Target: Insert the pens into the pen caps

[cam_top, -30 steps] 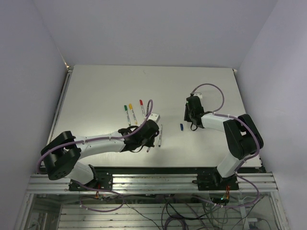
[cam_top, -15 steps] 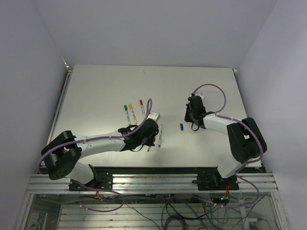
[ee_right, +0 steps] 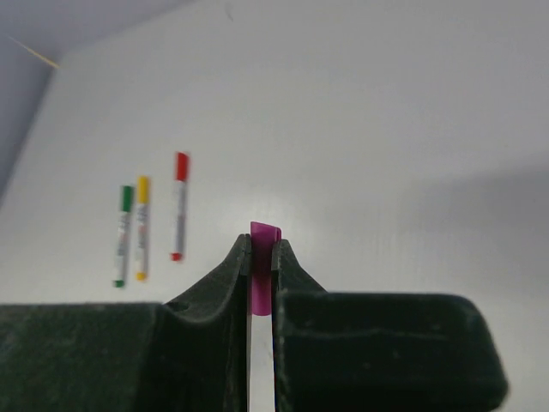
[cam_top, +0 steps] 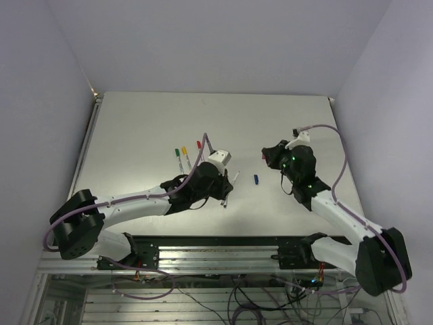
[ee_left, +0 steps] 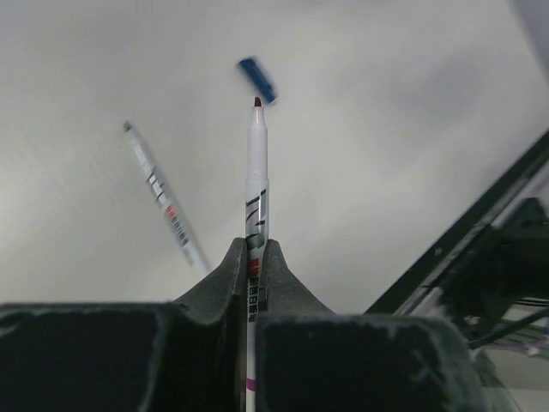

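The left jaws are clamped on a pen [ee_left: 256, 172]. Its long axis runs straight out ahead of them, the dark bare tip leading and aimed toward the blue cap [ee_left: 257, 80], which lies alone on the bench [cam_top: 149, 122]. The right jaws are pinched on the purple cap [ee_right: 264, 257], which stands upright between them, above the bench. A second uncapped pen [ee_left: 163, 197] lies flat just left of the held one, set diagonally. Three capped pens, green [ee_right: 123, 232], yellow [ee_right: 141, 225] and red [ee_right: 178, 206], lie side by side, nearly parallel, caps toward the far edge. Five pens in all; two caps are loose.
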`<state>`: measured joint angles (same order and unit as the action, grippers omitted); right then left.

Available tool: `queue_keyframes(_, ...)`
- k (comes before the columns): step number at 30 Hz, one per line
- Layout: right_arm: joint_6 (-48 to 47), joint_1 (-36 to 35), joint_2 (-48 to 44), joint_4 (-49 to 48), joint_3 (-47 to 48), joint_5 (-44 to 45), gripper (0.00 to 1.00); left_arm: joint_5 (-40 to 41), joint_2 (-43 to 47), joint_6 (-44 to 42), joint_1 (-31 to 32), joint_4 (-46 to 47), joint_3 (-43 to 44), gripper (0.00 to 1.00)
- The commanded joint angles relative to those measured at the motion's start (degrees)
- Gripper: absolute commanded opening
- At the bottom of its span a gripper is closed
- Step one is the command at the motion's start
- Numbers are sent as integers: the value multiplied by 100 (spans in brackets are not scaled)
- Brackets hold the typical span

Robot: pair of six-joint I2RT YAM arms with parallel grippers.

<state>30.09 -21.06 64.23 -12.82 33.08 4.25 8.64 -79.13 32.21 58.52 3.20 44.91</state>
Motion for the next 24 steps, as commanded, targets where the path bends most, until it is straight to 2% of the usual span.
queue_keyframes(1,641,23,-732,-1176,-601,-300,0,-700,259,-80,-37,1270,-183,7)
queue_keyframes(7,1452,22,-1150,-2408,-1153,-640,0,-1144,259,43,-34,2050,-312,7)
queue_keyframes(13,1925,16,-966,-3409,-1415,-1098,0,-1456,330,40,-38,2773,-535,7)
queue_keyframes(24,2528,14,-507,-5500,-2047,-1920,0,-1079,559,292,-38,3197,-839,7)
